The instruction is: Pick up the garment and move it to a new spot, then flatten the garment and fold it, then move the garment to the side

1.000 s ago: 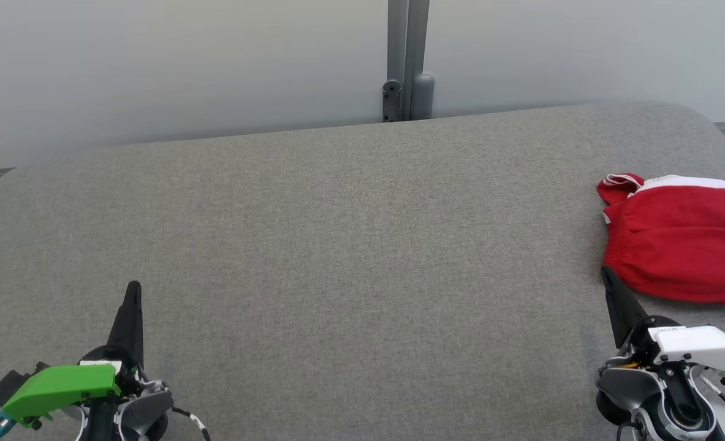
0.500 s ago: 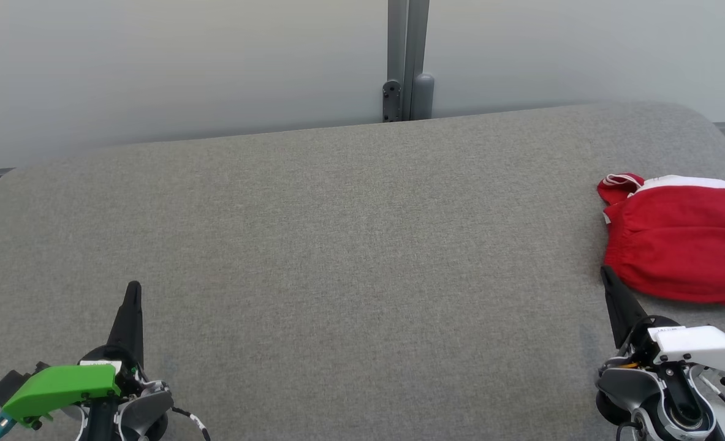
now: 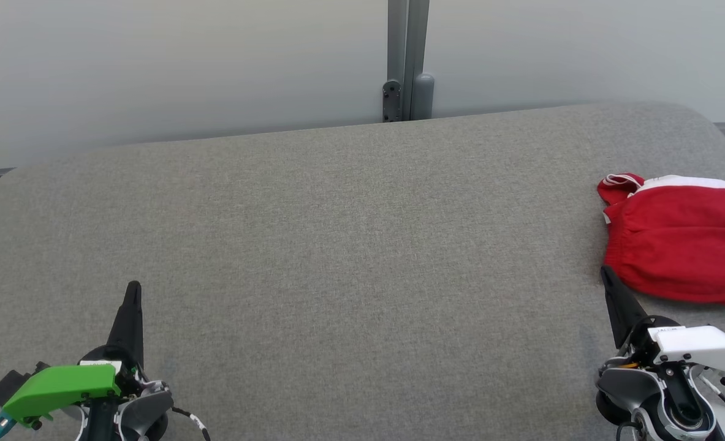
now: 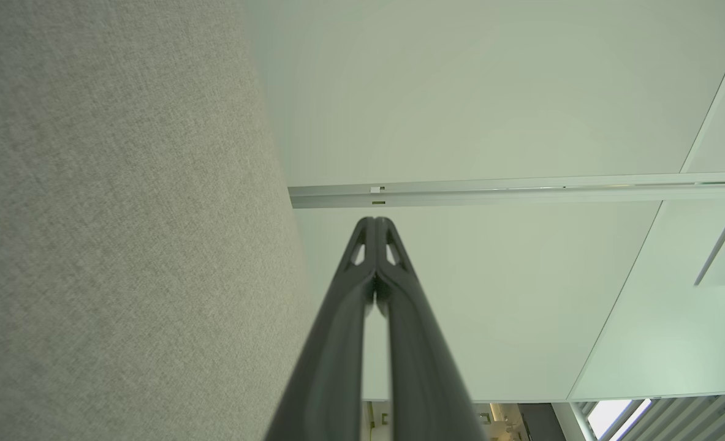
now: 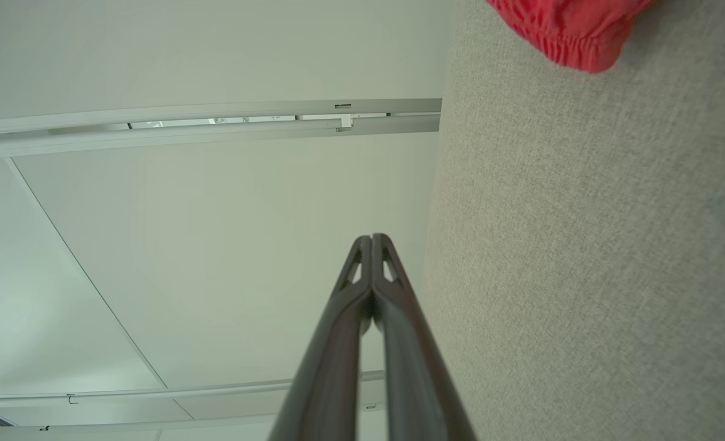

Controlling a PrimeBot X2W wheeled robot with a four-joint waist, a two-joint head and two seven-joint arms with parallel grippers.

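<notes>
The left tool is pinched shut on nothing, its two fingers meeting in a point low over the near left of the desk. The right tool is closed and empty too, at the near right. Its tip is just beside the near-left hem of the garment in the head view, but held above it, not touching. The garment, red with white trim, lies in a compact bundle at the desk's right side, partly cut off by the head view's edge. This fits two stages: a bunched garment waiting to be carried to a new spot, or a folded one already set aside with both arms parked. Its gathered hem and soft creases settle neither. Either way, the right tool's point is high enough to clear the hem, so that arm probably need not rise before it travels sideways.
</notes>
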